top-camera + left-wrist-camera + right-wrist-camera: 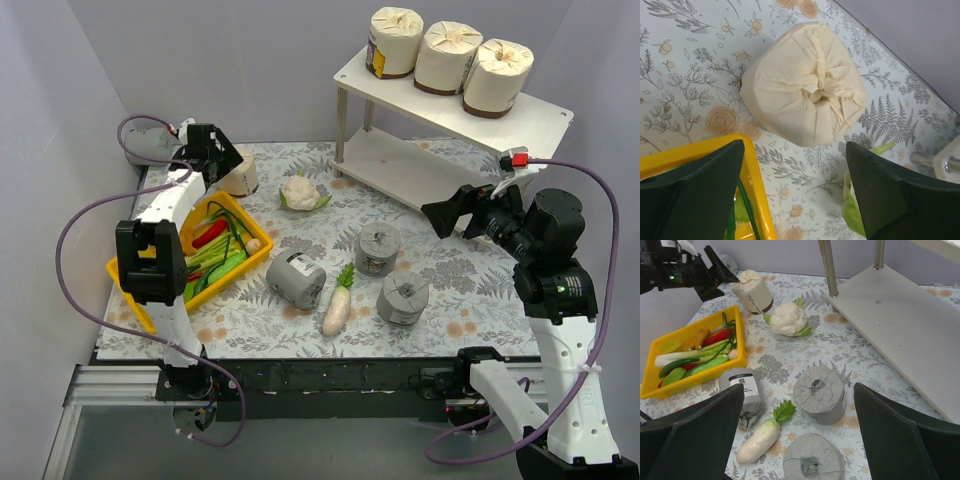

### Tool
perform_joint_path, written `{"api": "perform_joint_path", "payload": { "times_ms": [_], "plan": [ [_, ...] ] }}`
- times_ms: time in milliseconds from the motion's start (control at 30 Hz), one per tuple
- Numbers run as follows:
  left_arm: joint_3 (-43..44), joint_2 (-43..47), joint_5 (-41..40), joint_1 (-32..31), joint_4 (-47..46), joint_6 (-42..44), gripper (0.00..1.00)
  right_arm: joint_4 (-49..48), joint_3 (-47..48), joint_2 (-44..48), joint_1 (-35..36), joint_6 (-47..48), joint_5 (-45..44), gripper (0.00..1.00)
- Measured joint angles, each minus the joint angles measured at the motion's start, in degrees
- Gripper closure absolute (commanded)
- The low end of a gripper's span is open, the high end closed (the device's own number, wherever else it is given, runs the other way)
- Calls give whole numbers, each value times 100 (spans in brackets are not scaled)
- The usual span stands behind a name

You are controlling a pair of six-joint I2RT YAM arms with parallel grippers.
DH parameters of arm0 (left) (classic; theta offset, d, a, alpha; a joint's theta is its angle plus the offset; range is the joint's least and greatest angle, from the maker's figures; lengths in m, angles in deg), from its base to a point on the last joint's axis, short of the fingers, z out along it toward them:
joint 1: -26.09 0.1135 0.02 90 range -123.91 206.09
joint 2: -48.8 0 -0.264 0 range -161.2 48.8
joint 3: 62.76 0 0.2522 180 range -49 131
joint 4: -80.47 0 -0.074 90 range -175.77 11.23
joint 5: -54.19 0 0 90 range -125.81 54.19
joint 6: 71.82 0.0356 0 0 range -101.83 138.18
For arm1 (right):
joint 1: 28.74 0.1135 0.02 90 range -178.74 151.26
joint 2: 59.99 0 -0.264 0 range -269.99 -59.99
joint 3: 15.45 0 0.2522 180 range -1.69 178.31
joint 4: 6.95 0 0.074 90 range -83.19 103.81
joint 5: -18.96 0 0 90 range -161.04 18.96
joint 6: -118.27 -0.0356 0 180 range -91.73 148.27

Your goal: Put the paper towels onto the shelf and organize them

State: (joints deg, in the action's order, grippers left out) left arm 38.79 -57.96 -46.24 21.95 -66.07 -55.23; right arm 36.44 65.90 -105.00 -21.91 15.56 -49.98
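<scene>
The shelf [520,115] stands at the far right. 3 cream rolls [448,57] stand upright in a row on its top board. The 4th cream roll [802,82] stands upright on the table [250,315] at the far left, just beyond the yellow tray [695,377].

The left gripper [222,160] hangs over this roll with its jaws spread. They appear clear of the wrap, though the view is too tight to confirm.

3 grey rolls [379,250] sit mid-table: 2 upright, 1 on its side beside the radish [338,308].

The right gripper [450,212] hangs beside the shelf's lower board, jaws spread wide, holding nothing.
</scene>
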Motion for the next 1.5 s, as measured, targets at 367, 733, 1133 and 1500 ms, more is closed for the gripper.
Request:
{"api": "perform_joint_path", "payload": {
  "times_ms": [367, 733, 1133, 1500],
  "plan": [
    [916, -1143, -9, 146, 179, 94, 22, -22, 0, -208, 0, -22, 11, 3],
    [1064, -1423, 103, 179, -57, 385, 46, -118, 0, -389, 0, -22, -24, 4],
    [1126, -1344, 437, 179, 0, 953, 65, -111, 0, -435, 2, 61, -140, 3],
    [780, 234, 1609, 177, -79, 1152, 64, 37, 13, -597, 7, 103, -208, 1]
  ]
}}
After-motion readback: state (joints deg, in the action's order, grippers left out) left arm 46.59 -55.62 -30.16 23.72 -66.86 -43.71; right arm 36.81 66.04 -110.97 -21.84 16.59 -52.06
